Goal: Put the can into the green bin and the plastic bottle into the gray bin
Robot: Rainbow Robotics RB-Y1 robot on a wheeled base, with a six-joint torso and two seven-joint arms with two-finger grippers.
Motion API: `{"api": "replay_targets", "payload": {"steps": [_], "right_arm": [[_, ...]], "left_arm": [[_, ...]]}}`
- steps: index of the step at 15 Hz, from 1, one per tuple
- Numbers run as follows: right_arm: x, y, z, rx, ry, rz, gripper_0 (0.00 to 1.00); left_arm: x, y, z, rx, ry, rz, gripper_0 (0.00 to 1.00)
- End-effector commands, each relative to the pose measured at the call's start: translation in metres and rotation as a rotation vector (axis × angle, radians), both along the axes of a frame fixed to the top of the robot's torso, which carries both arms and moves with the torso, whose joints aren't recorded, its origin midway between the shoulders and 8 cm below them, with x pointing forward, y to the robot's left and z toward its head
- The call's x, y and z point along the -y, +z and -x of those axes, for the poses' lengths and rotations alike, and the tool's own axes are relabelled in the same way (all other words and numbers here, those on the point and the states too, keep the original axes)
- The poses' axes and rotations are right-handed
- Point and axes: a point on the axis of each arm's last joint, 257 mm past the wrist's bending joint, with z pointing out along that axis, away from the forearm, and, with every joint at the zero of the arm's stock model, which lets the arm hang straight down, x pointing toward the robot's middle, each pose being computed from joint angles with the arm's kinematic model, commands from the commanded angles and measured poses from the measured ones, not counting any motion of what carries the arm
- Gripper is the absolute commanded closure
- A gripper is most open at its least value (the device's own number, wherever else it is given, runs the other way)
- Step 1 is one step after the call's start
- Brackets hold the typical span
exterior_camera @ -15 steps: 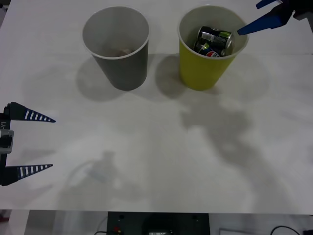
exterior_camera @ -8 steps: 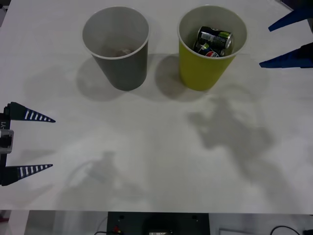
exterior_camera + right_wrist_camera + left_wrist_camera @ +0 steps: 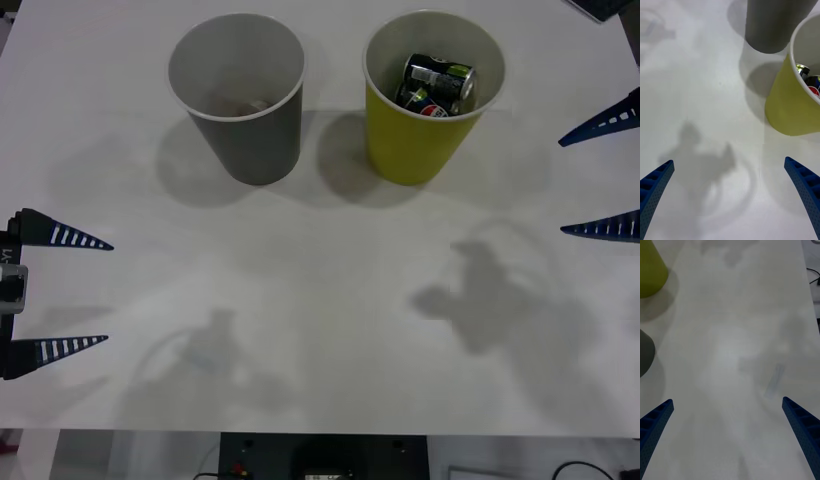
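Note:
The can [image 3: 440,72], dark with a yellow-green band, lies inside the green bin [image 3: 410,150] on top of a Pepsi can [image 3: 430,102]. The gray bin [image 3: 255,140] stands to the green bin's left. I cannot make out the plastic bottle; a faint brownish mark shows on the gray bin's floor. My right gripper [image 3: 562,187] hangs open at the table's right edge, nearer than the green bin [image 3: 790,108] and holding nothing. The left gripper [image 3: 108,293] waits open at the left edge. In the right wrist view the can's silver top [image 3: 802,69] peeks over the rim.
The white table [image 3: 320,330] stretches bare between the two grippers and in front of both bins. The gray bin [image 3: 775,26] and the green bin stand close together near the far edge. A dark box sits below the table's front edge [image 3: 320,455].
My right gripper has drawn back from over the green bin, moving right and toward the table's near side, open throughout. The left arm has not moved.

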Motion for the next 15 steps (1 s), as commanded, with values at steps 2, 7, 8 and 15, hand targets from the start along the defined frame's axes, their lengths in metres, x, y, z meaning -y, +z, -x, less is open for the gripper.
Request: {"api": "replay_targets", "payload": {"steps": [2,7,8,15], "right_arm": [[0.009,-0.028,0.021,0.02,0.042,-0.004,0.0],[0.023,-0.055,0.045,0.02,0.054,0.003,0.0],[0.024,-0.058,0.05,0.013,0.051,0.004,0.0],[0.025,-0.078,0.076,0.004,0.037,-0.007,0.0]], "left_arm": [[0.0,0.0,0.0,0.0,0.0,0.0,0.0],[0.0,0.0,0.0,0.0,0.0,0.0,0.0],[0.0,0.0,0.0,0.0,0.0,0.0,0.0],[0.0,0.0,0.0,0.0,0.0,0.0,0.0]]}}
